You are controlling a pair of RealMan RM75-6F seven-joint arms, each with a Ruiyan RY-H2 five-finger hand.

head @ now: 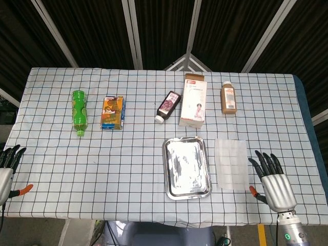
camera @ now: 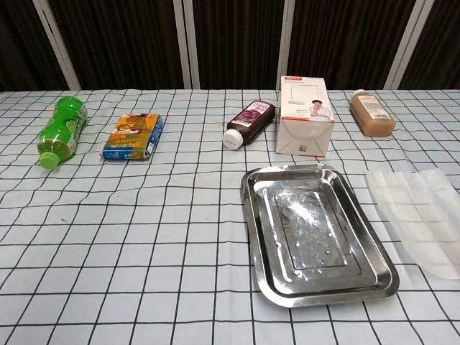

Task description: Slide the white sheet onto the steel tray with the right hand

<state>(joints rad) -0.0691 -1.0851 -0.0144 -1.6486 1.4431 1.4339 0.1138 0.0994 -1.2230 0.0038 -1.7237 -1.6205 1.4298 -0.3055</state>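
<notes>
A thin, see-through white sheet (head: 231, 164) lies flat on the checked cloth, just right of the steel tray (head: 187, 167); the chest view shows the sheet (camera: 424, 215) and the tray (camera: 316, 230) too. My right hand (head: 271, 180) hovers open near the table's front right, fingers spread, its fingertips a little right of the sheet's upper right edge and apart from it. My left hand (head: 6, 171) shows at the far left edge, open, holding nothing. Neither hand appears in the chest view.
Along the back lie a green bottle (head: 78, 111), an orange snack pack (head: 112, 113), a dark bottle (head: 167, 106), a white box (head: 193, 100) and a brown bottle (head: 228, 98). The table's right edge (head: 313, 154) is close to my right hand.
</notes>
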